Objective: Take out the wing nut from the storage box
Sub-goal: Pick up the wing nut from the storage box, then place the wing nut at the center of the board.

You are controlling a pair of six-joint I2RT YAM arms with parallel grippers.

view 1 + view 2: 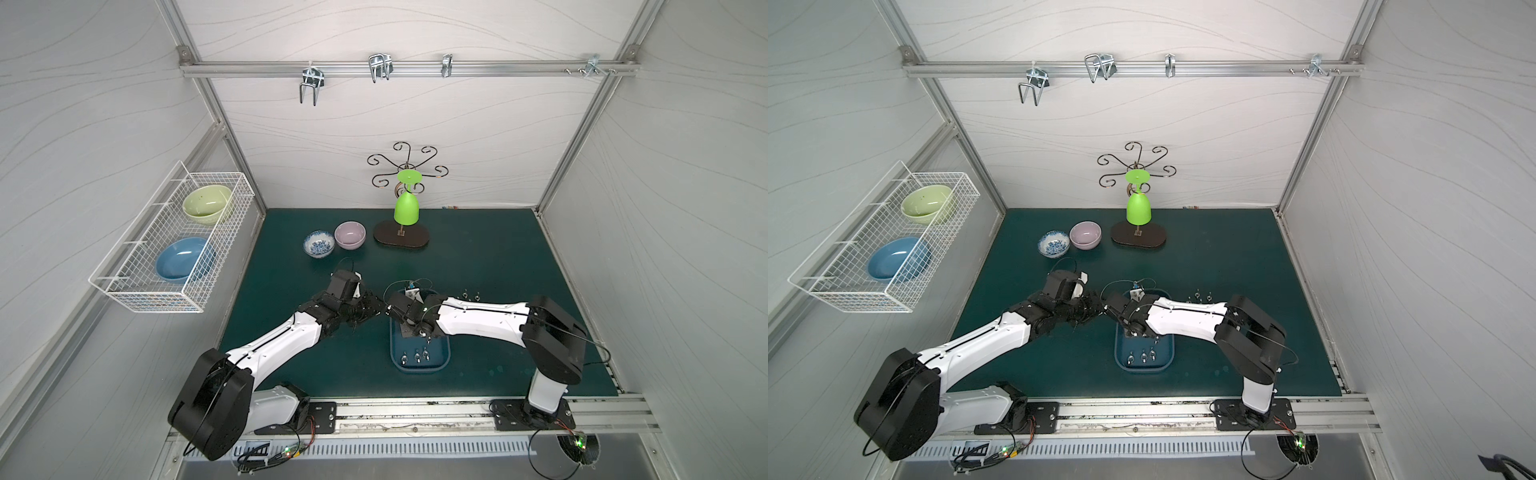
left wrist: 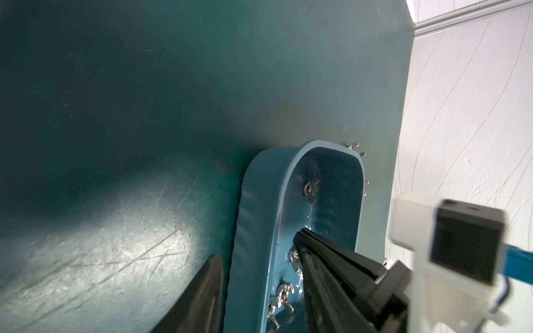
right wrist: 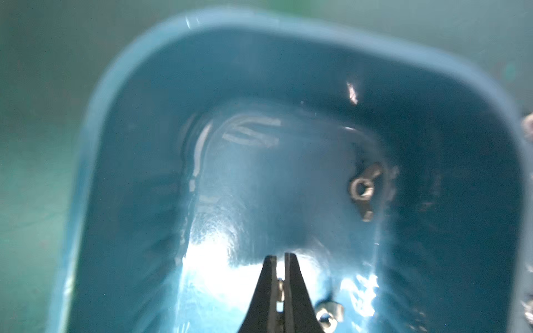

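Storage box: the blue storage box (image 1: 420,369) lies on the surface (image 1: 498,257) in the lower centre of both top views. Its long axis runs up and down the frame.
Right tool: your right tool (image 3: 279,255) reaches down into the box about midway along it. Its jaws are pressed together and the tips are close to the floor.
Wing nut: the wing nut (image 3: 279,285) shows as a small bright metal piece in the slit just behind the tips. I judge it clamped by one wing. It is inside the box, below the rim.
Neighbours: a loose nut (image 3: 328,314) lies just beside the tool, and a second nut (image 3: 362,188) sits apart, nearer the wall. A row of nuts (image 1: 417,356) occupies the lower end of the box.
Outside nuts: a few outside nuts (image 1: 472,296) lie on the surface just right of the box's upper right corner.
Left tool: your left tool (image 1: 374,308) sits at the box's upper left rim. Both fingers show, one on either side of the wall, so its jaws stand open.
Deciding relation: the wall surrounds the nut, so I judge the way out is straight up, then right of frame. The right arm is the nearer one.
Risk: a hold on one wing looks thin, so expect possible slip.
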